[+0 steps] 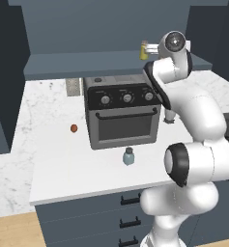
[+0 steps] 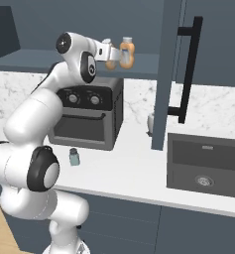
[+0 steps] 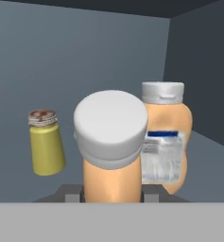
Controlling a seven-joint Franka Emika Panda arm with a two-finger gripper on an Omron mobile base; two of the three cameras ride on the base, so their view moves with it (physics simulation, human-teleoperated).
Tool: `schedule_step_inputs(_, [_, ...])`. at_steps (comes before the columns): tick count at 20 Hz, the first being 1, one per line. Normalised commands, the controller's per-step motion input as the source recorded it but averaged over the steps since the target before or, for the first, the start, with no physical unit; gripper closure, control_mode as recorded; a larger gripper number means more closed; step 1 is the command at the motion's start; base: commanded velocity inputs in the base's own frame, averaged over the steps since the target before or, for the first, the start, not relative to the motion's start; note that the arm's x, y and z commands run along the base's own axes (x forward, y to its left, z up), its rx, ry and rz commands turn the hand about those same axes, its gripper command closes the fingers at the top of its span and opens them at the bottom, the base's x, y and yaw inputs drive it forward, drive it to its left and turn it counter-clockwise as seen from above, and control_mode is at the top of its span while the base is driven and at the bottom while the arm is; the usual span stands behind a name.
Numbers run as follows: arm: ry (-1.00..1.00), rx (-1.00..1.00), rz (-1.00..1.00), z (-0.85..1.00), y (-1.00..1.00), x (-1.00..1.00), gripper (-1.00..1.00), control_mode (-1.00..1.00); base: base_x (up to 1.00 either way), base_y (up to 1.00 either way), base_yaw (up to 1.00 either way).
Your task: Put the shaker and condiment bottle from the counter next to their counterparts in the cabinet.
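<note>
My gripper (image 3: 111, 191) is shut on the orange condiment bottle (image 3: 111, 142), whose pale cap faces the hand camera. I hold it up at the cabinet shelf (image 1: 77, 65), close in front of the counterparts. These are an orange pale-capped bottle (image 3: 165, 137) just behind it to the right and a yellow-green shaker (image 3: 46, 144) to the left. From the right base, the gripper (image 2: 114, 59) and the held bottle (image 2: 111, 62) sit right beside the shelf bottle (image 2: 127, 52). The blue-grey shaker (image 1: 129, 156) (image 2: 74, 157) stands on the counter (image 1: 63, 169) in front of the oven.
A black toaster oven (image 1: 123, 113) (image 2: 87, 116) stands on the counter under the shelf. A small red object (image 1: 74, 128) lies to its left. A sink (image 2: 203, 166) is at the right, beside a tall panel with a black handle (image 2: 188, 69).
</note>
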Motion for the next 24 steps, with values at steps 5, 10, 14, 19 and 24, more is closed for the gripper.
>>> schedule_step_inputs(5, [0.00,0.00,0.00,-0.15,0.00,0.28,1.00,-1.00,0.00,0.00,0.00])
schedule_step_inputs(10, [0.00,0.00,0.00,-0.17,0.00,0.20,1.00,-1.00,0.00,0.00,0.00])
schedule_step_inputs(14, [0.00,0.00,0.00,-0.18,-0.02,0.15,1.00,-1.00,0.00,0.00,0.00])
schedule_step_inputs(19, [0.00,0.00,0.00,-0.19,-0.05,0.21,1.00,-1.00,0.00,0.00,0.00])
schedule_step_inputs(24, [0.00,0.00,0.00,-0.22,-0.04,0.25,1.00,-1.00,0.00,0.00,0.00])
